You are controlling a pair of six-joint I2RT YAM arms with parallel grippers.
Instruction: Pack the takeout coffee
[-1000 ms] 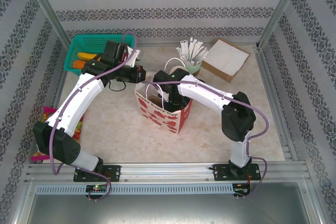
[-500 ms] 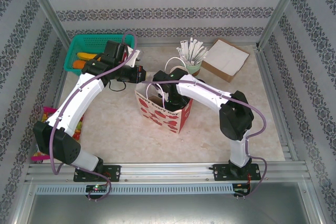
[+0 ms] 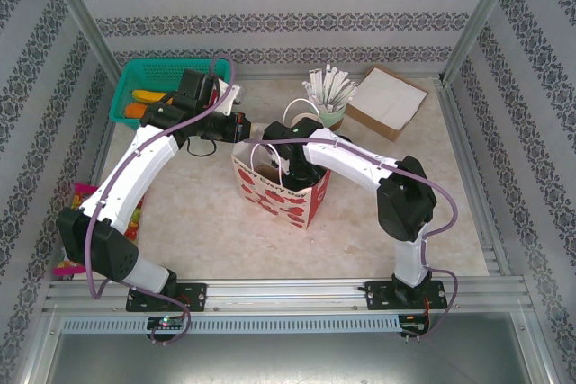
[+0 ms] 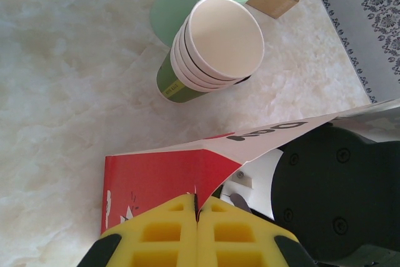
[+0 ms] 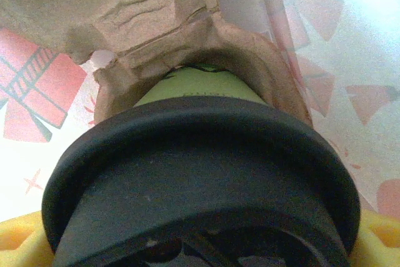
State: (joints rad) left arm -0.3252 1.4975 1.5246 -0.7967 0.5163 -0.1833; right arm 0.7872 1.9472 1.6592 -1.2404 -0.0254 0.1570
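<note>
A red-and-white paper bag stands open at the table's middle. My left gripper is shut on the bag's top edge and pinches the paper between its yellow pads; from above, the left gripper sits at the bag's far left corner. My right gripper reaches down inside the bag. In the right wrist view the takeout coffee, a green cup with a black lid, sits between the yellow fingers. Its base rests in a brown cardboard carrier inside the bag.
A stack of lidless cups and a green cup of white-wrapped sticks stand just behind the bag. A cardboard box lies at the back right, a green basket at the back left. Metal rails edge the table.
</note>
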